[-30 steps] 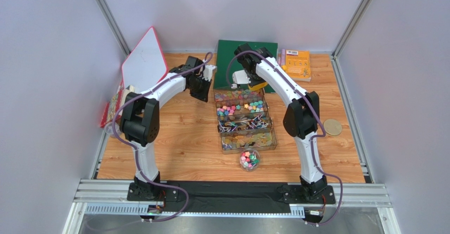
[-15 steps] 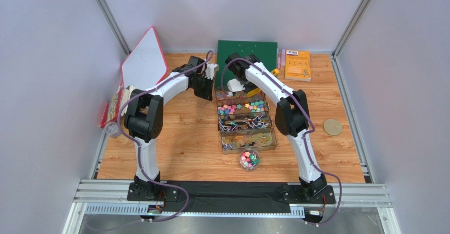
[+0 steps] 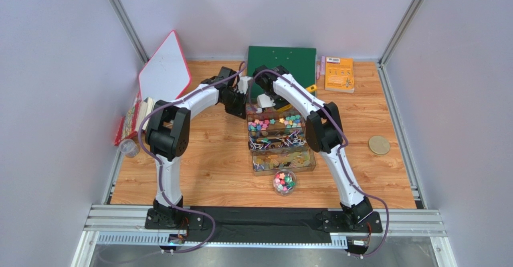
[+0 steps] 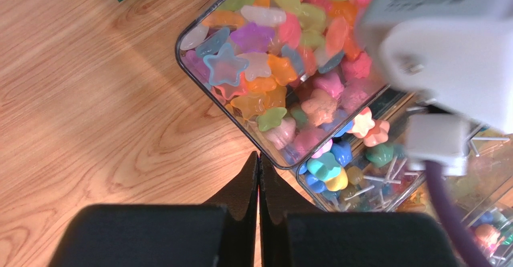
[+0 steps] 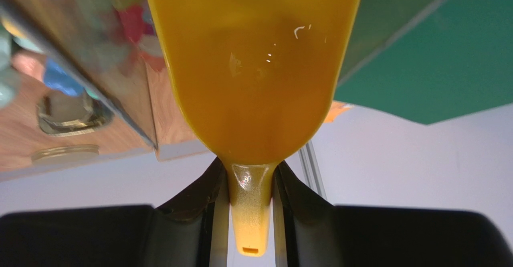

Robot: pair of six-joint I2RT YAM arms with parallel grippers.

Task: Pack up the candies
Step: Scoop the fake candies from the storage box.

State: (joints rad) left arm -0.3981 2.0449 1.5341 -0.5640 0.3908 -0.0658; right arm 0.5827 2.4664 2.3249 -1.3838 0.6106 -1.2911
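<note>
The candies (image 4: 283, 68) are small bright star and flower shapes that fill the far compartment of a clear divided box (image 3: 308, 157); more fill a small round tub (image 3: 284, 181) in front of it. My left gripper (image 4: 259, 159) is shut on nothing, its tips on the wood just off that compartment's corner, at the box's far left (image 3: 241, 101). My right gripper (image 5: 250, 186) is shut on the handle of a yellow scoop (image 5: 253, 68), whose bowl points away over the back of the box (image 3: 269, 102). What the scoop holds cannot be seen.
A green board (image 3: 281, 62) lies behind the box, an orange packet (image 3: 339, 73) to its right. A white board with a red rim (image 3: 164, 68) leans at the back left above some packets (image 3: 127, 125). A round lid (image 3: 379, 144) lies at the right.
The left gripper has closed fully and shifted right to the box's far corner. The right arm has swung left with the scoop, over the back compartment.
</note>
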